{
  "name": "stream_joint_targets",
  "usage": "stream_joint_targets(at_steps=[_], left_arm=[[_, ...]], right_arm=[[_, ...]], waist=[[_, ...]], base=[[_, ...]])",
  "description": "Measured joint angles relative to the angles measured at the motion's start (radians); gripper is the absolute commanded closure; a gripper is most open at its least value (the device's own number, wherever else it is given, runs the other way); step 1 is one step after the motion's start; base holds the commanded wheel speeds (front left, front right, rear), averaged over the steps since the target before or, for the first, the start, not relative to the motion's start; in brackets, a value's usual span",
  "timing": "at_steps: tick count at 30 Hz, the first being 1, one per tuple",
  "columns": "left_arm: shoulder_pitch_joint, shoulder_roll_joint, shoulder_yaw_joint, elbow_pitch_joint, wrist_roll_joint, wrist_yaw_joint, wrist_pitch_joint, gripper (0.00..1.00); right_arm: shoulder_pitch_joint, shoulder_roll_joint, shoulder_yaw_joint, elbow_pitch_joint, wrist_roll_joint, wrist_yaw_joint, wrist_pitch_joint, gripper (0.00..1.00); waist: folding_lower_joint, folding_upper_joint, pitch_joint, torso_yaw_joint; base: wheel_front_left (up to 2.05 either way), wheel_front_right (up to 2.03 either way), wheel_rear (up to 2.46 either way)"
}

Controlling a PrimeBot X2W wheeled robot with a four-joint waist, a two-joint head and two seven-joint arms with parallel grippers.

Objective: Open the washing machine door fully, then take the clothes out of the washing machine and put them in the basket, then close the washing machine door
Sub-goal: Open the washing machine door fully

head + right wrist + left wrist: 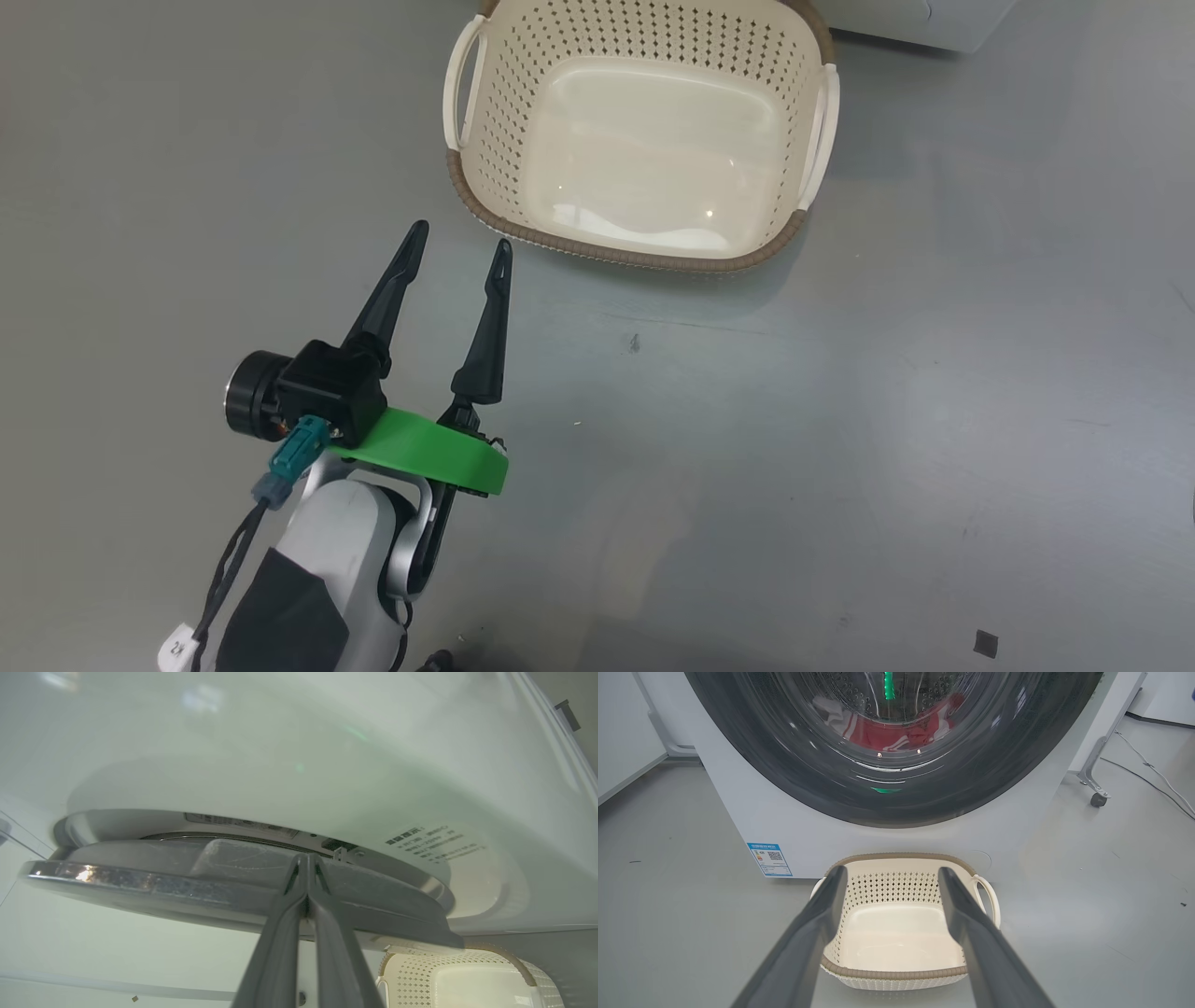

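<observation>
The washing machine door (pixel 896 798) faces us, with the red clothes (pixel 887 737) behind its glass, inside the washing machine (pixel 794 830). Our right end effector (pixel 307 857) is closed, fingers pressed together, tips at the door's edge; we cannot tell whether they touch it. Our left end effector (pixel 462 235) hangs open over the floor (pixel 840 420), near the basket (pixel 495 131), which stands just in front of the machine.

We appear to be in a lab or test room: a bare grey floor (pixel 840 420), a freestanding washing machine (pixel 738 812), a castered metal stand (pixel 1102 744), and loose cables (pixel 1150 767).
</observation>
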State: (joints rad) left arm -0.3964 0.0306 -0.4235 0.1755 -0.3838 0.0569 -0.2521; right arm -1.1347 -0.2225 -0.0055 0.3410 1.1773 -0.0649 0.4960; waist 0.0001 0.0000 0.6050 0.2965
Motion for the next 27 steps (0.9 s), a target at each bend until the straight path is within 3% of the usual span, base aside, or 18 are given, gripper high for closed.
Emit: stream_joint_targets(at_steps=[27], left_arm=[[-0.017,-0.005,-0.043,0.001,-0.016,0.013,0.000,0.00]], right_arm=[[-0.147,-0.011,-0.045,0.136,0.114,-0.053,0.154,1.00]], waist=[[-0.0001,0.0000,0.035,0.062]], base=[[0.00,0.00,0.00]])
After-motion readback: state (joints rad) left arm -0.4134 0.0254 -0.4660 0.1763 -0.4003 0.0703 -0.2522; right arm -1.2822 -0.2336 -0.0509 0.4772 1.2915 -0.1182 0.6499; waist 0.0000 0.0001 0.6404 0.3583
